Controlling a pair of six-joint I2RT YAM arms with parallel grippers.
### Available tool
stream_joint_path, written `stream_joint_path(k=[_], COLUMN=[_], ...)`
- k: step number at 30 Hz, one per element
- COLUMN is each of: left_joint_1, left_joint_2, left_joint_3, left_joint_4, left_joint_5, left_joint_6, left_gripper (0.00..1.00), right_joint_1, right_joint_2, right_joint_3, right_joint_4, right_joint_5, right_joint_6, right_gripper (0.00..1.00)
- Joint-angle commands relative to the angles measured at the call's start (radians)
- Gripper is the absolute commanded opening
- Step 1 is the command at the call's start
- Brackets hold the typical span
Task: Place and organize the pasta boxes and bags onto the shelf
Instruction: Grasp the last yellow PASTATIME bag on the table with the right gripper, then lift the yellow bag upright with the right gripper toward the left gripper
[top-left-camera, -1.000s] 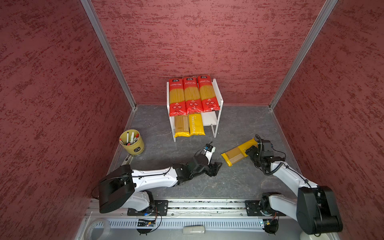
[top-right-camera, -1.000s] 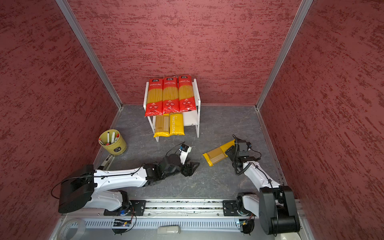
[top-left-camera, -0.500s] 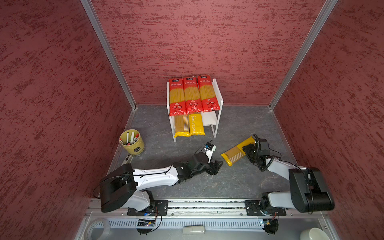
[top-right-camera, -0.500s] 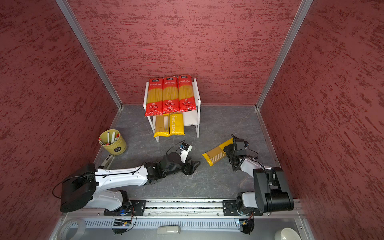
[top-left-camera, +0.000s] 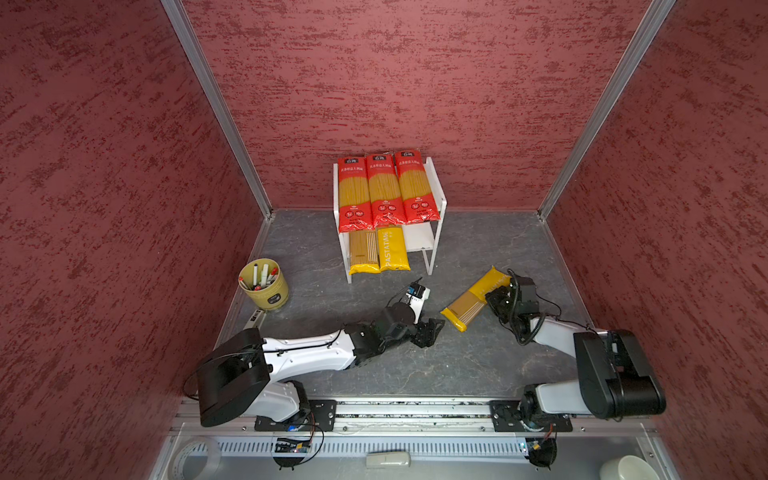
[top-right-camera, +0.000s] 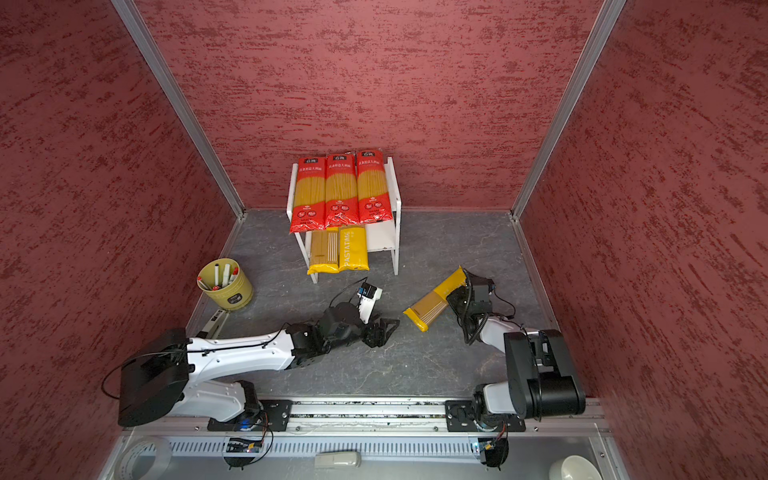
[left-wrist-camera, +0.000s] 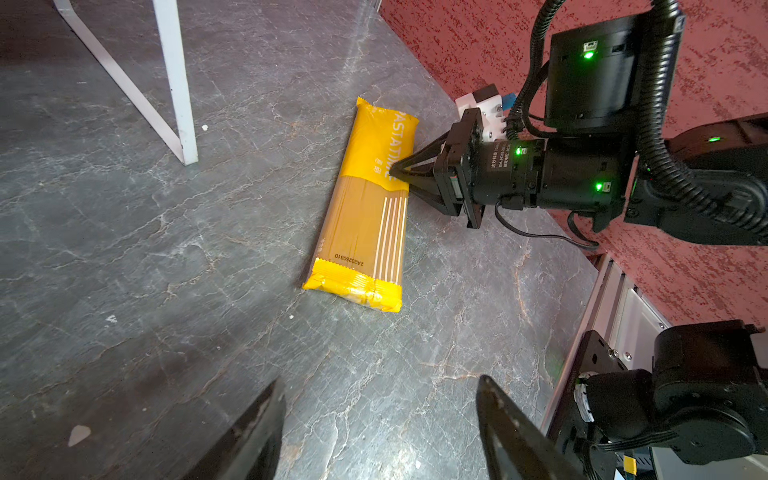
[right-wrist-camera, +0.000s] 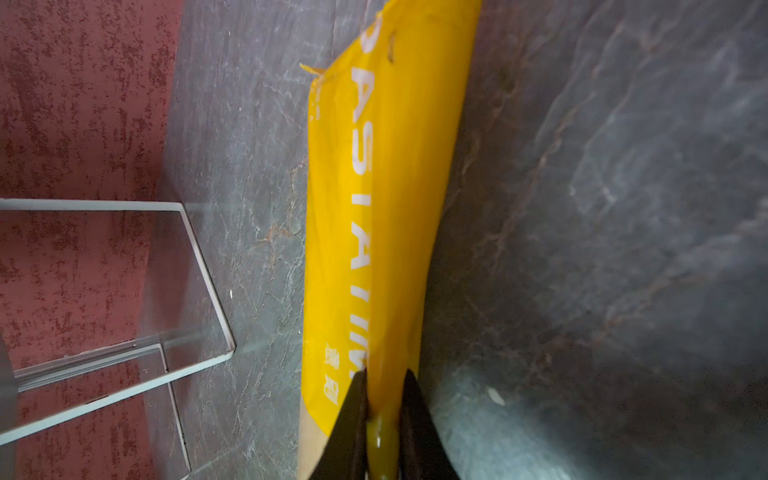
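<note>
Counted: three red packs (top-left-camera: 384, 189) on shelf (top-left-camera: 437, 183) top tier, two yellow packs (top-left-camera: 379, 251) beneath, frame centre. One yellow pack (top-left-camera: 471, 300), right-centre on tabletop (top-left-camera: 457, 365), is pinched by right hand (right-wrist-camera: 384, 374); left hand (left-wrist-camera: 380, 380) is seen open, empty.

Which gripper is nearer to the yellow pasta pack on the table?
Right. The right gripper pinches the yellow pasta pack at its long edge; the left gripper hangs open, apart from its near end.

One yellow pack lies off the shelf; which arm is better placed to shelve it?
Right: the right gripper pinches the edge of the yellow pack, while the left gripper hangs open, apart from it.
</note>
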Motion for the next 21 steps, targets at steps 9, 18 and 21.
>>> stream_joint_path(k=[9,18,21], left_joint_1=[0.053,0.074,0.075], left_joint_2=[-0.029,-0.053,-0.064], left_joint_3=[0.024,0.027,0.025], left_joint_4=[-0.003,-0.006,0.008], left_joint_5=[0.054,0.088,0.100], left_joint_6=[0.000,0.007,0.006], left_gripper=[0.72,0.72,0.72], right_joint_1=[0.010,0.081,0.120], right_joint_2=[-0.230,-0.426,-0.465], right_joint_3=[0.039,0.086,0.104], right_joint_4=[-0.107,-0.198,-0.241], right_joint_5=[0.019,0.069,0.088], right_joint_6=[-0.152,-0.306,-0.365], right_gripper=[0.00,0.00,0.00])
